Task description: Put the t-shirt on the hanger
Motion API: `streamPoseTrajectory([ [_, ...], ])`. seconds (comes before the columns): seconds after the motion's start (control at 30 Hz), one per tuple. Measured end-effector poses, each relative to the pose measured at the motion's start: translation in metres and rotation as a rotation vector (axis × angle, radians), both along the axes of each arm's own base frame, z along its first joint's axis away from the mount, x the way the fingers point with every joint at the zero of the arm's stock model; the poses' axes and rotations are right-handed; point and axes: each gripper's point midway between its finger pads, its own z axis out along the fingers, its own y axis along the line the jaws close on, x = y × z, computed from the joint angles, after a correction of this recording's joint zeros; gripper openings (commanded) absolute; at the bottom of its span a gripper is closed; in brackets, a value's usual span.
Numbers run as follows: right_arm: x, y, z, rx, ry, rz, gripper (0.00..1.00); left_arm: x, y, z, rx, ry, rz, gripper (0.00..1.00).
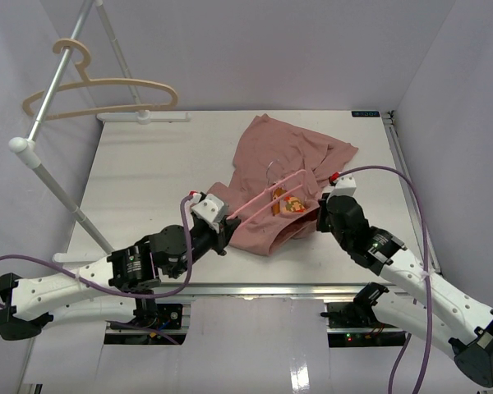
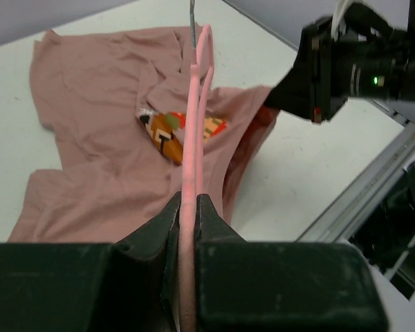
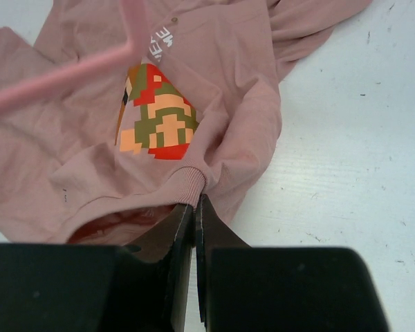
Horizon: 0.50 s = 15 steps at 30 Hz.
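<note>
Two grippers engaged. Left gripper (image 2: 188, 205): jaws clenched on the pink hanger (image 2: 195, 131), which extends over the t-shirt (image 1: 267, 152). Right gripper (image 3: 195, 207): jaws grasping the t-shirt's ribbed collar at its near edge. T-shirt lies crumpled on the surface (image 1: 148, 180).

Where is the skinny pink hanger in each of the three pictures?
Top external: the pink hanger slants across the t-shirt, in the middle of the picture.
Left wrist: it runs straight up the middle, out of the left gripper.
Right wrist: only a blurry pink bar shows, top left.
Shared landmark: the pixel picture on the shirt, right by the hanger.
</note>
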Motion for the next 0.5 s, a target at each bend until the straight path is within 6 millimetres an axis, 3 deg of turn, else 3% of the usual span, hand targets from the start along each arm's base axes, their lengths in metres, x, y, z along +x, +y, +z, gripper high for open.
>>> streamPoseTrajectory([
  [0.2, 0.003, -0.005, 0.009, 0.010, 0.005, -0.023, 0.08, -0.024, 0.017, -0.020, -0.024, 0.082, -0.091, 0.00],
  [0.5, 0.013, 0.003, 0.010, 0.004, 0.039, -0.041, 0.08, -0.052, 0.033, -0.024, -0.089, 0.164, -0.188, 0.00],
])
